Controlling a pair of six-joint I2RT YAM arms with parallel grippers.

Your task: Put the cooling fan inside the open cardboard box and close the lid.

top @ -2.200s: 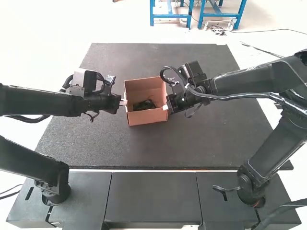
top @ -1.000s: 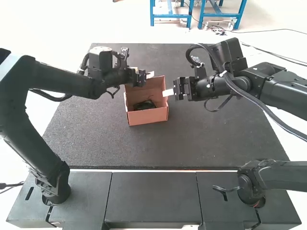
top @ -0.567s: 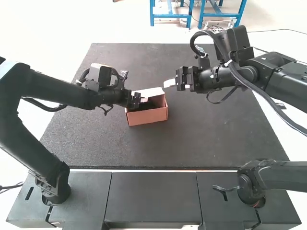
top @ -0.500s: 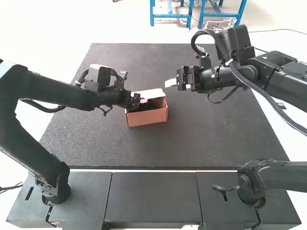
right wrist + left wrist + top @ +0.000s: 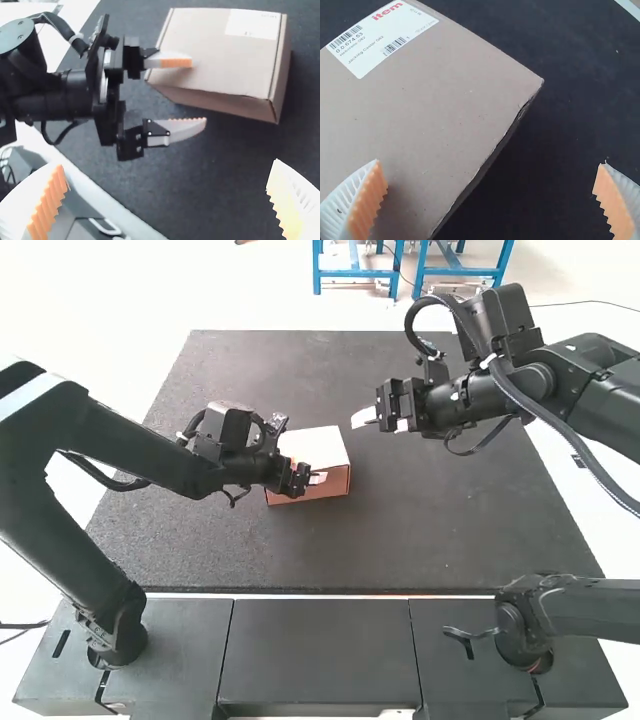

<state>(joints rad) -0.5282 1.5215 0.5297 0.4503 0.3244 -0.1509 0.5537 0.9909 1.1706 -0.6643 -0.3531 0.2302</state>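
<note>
The cardboard box (image 5: 318,448) sits near the middle of the black mat (image 5: 420,530), with its lid shut flat over the opening. Nothing else lies on the mat close to it. At the near edge, black base plates (image 5: 320,645) carry the 2 arms.

The left gripper (image 5: 308,476) is at the box's near-left corner with its 2 fingers spread apart and gripping nothing. In the left wrist view, one ribbed finger (image 5: 362,200) lies over the lid (image 5: 430,115) and the other is out past the box edge over the mat. Whether the pad presses on the card cannot be told. The right wrist view shows the same straddle: the left gripper (image 5: 198,92) has one finger over the lid and one off the box (image 5: 220,55).

The right gripper (image 5: 368,420) hangs apart from the box, to its far right, with its fingers wide apart and empty.

2.2 s ago the box stood open with a dark thing inside, and each gripper was at a side wall. 0.5 s ago the lid was only part way down, with the left gripper at the box's left side. Now the lid covers the inside, and the left gripper has come toward the near corner. The right gripper has barely shifted in that 0.5 s.

A white label (image 5: 382,37) with barcodes and small print is stuck on one corner of the lid, also seen from the right wrist (image 5: 252,23).
</note>
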